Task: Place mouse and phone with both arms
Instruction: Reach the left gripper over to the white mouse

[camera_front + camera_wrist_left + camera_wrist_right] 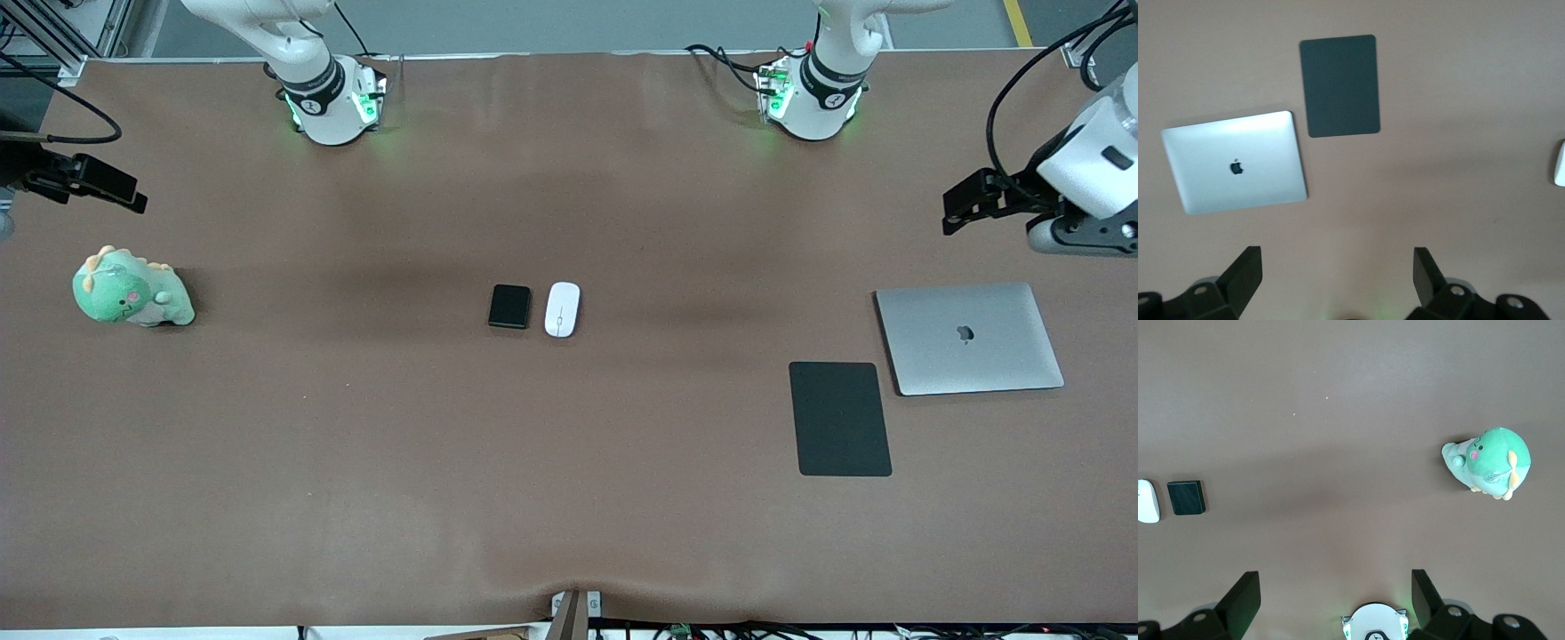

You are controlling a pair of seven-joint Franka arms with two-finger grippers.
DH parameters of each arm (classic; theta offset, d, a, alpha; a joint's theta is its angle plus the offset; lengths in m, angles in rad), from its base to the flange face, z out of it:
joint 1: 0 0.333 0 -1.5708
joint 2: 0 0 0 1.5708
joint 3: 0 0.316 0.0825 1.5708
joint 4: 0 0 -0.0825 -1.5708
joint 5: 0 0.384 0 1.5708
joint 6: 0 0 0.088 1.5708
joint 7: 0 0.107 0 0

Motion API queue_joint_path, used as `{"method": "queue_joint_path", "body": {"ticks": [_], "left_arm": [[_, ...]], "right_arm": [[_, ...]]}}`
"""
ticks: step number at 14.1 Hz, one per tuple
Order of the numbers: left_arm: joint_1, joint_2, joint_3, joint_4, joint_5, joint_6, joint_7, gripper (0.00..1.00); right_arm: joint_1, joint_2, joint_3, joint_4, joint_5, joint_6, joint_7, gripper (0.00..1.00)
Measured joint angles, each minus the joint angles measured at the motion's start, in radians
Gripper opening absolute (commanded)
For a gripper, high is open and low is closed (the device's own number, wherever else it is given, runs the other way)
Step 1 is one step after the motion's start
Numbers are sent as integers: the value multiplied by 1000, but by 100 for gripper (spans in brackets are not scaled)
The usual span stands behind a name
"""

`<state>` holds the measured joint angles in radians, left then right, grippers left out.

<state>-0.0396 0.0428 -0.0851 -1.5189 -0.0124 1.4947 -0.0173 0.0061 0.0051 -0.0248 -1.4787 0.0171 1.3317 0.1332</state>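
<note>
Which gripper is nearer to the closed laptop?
Left. The left gripper hangs open high over the table near the laptop; the right gripper hangs open at the table's other end, above the plush dinosaur.

Even, soft overhead light leaves faint dark bands of shadow across the brown tabletop (356,462), the laptop (1238,170) lid shines pale with mild glare, and both wrist views look slightly soft.

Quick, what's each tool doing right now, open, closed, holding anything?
Left tool: open, holding nothing, up over the table near the laptop.
Right tool: open, holding nothing, up near the plush dinosaur.
</note>
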Motion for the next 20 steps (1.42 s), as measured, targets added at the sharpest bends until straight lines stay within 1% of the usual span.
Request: {"method": "queue_joint_path", "body": {"ticks": [2, 4, 7, 9, 11, 15, 18, 20], "left_arm": [[-1, 37, -4, 0, -37, 2, 0, 100], [-1, 62, -30, 0, -53, 6, -3, 100], [-9, 85, -112, 0, -68, 20, -73, 100], [-33, 105, -163, -6, -70, 66, -156, 100], [-88, 121, -184, -24, -70, 131, -260, 100], [-230, 163, -189, -77, -70, 253, -423, 100], [-342, 253, -190, -86, -64, 364, -568, 100], [-414, 322, -190, -86, -17, 436, -654, 100]], "right_arm": [[0, 1, 0, 0, 0, 0, 0, 100], [0, 3, 0, -1, 0, 0, 0, 100], [0, 8, 0, -4, 0, 0, 0, 100], [0, 10, 0, -5, 0, 0, 0, 100], [0, 11, 0, -5, 0, 0, 0, 100], [0, 20, 0, -7, 2, 0, 0, 100], [0, 39, 0, -8, 6, 0, 0, 100], [0, 45, 1, -8, 7, -1, 0, 100]]}}
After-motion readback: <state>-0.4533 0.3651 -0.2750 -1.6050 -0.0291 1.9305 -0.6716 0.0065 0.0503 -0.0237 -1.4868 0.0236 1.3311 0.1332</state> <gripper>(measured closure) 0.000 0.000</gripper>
